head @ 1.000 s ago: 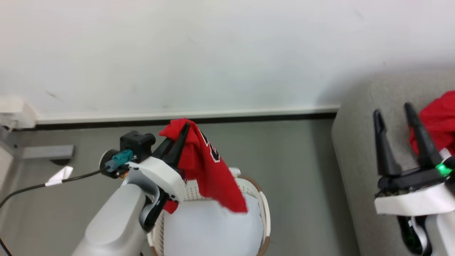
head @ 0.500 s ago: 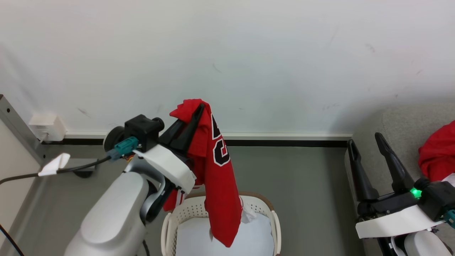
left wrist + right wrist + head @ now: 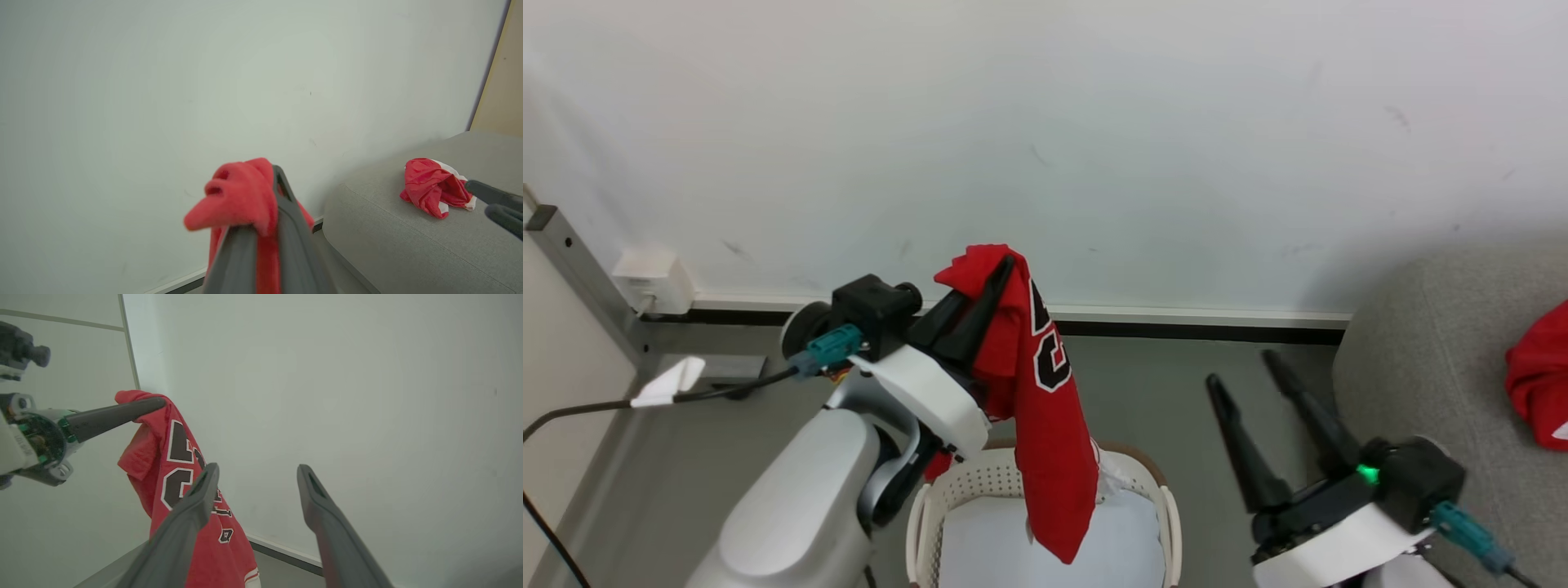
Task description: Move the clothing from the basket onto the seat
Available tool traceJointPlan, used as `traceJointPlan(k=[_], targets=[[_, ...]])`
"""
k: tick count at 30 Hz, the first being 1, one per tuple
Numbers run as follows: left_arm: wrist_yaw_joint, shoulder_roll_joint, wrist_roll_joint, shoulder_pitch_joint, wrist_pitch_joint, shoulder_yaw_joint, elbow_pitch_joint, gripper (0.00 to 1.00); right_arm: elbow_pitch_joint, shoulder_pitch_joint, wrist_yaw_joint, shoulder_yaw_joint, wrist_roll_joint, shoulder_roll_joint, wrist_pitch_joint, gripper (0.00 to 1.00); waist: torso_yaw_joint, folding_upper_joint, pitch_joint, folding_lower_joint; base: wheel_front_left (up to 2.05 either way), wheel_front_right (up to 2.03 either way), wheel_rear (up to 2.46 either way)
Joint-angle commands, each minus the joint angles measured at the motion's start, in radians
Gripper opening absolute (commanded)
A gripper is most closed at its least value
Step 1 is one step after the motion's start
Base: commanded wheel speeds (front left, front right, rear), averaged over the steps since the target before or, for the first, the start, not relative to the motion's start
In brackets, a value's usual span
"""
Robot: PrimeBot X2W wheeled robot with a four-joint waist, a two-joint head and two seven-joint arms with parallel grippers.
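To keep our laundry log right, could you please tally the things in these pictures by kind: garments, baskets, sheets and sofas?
Red garments: 2 (jersey held by the left gripper; crumpled garment lying on the sofa)
White basket: 1
Pale sheet in the basket: 1
Grey sofa: 1
Total: 5

Plain white wall (image 3: 1094,122) with faint scuffs, and a white baseboard (image 3: 1192,314) with a dark strip under it. Grey floor (image 3: 1160,392). Small white box (image 3: 654,282) low on the wall at left, beside a grey post (image 3: 584,273).
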Motion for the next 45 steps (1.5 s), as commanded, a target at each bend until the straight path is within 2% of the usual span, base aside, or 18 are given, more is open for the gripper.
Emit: traceJointPlan(k=[1,7,12,22,28,40,41,42,43,44,45], targets=[[-0.004,-0.004,-0.004,-0.003,0.004,-0.003,-0.001,0.00,0.011,-0.018,-0.002,0.023,0.014,0.001,0.001,1.00,0.009,-0.0001,0.000,0.0000,0.00,0.00,0.00],[-0.012,-0.030,-0.009,-0.017,0.015,-0.037,0.014,0.00,0.095,-0.057,-0.002,0.154,0.022,0.025,0.001,1.00,0.051,-0.0001,-0.007,0.0000,0.00,0.00,0.00],[-0.021,-0.057,-0.009,-0.024,0.025,-0.079,0.029,0.00,0.168,-0.101,-0.002,0.204,0.033,0.060,0.001,1.00,0.094,-0.0001,-0.014,0.0000,0.00,0.00,0.00],[-0.033,-0.100,-0.004,-0.031,0.037,-0.158,0.022,0.00,0.374,-0.184,-0.002,0.228,0.030,0.095,0.001,1.00,0.170,-0.0001,-0.024,0.0000,0.00,0.00,0.00],[-0.037,-0.115,0.000,-0.032,0.050,-0.202,-0.014,0.00,0.482,-0.238,-0.002,0.264,0.072,0.106,0.001,1.00,0.209,-0.0001,-0.023,0.0000,0.00,0.00,0.00],[-0.035,-0.116,-0.007,-0.011,0.066,-0.246,-0.085,0.00,0.683,-0.298,-0.002,0.316,0.157,0.112,0.001,0.98,0.264,-0.0001,-0.024,0.0000,0.00,0.00,0.00],[-0.034,-0.114,-0.009,-0.011,0.067,-0.247,-0.089,0.00,0.693,-0.300,-0.002,0.320,0.165,0.113,0.001,0.86,0.267,-0.0001,-0.024,0.0000,0.00,0.00,0.00],[-0.033,-0.112,-0.010,-0.010,0.068,-0.247,-0.092,0.00,0.699,-0.304,-0.002,0.322,0.173,0.113,0.001,0.43,0.268,-0.0001,-0.024,0.0000,0.00,0.00,0.00],[-0.033,-0.110,-0.010,-0.010,0.069,-0.246,-0.094,0.00,0.705,-0.306,-0.002,0.322,0.179,0.113,0.001,0.32,0.270,-0.0001,-0.023,0.0000,0.00,0.00,0.00],[-0.031,-0.107,-0.010,-0.009,0.071,-0.246,-0.096,0.00,0.708,-0.306,-0.002,0.321,0.186,0.113,0.001,0.00,0.271,-0.0001,-0.023,0.0000,0.00,0.00,0.00],[-0.031,-0.105,-0.011,-0.009,0.072,-0.246,-0.098,0.00,0.709,-0.308,-0.002,0.320,0.191,0.113,0.001,0.00,0.271,-0.0001,-0.022,0.0000,0.00,0.00,0.00]])
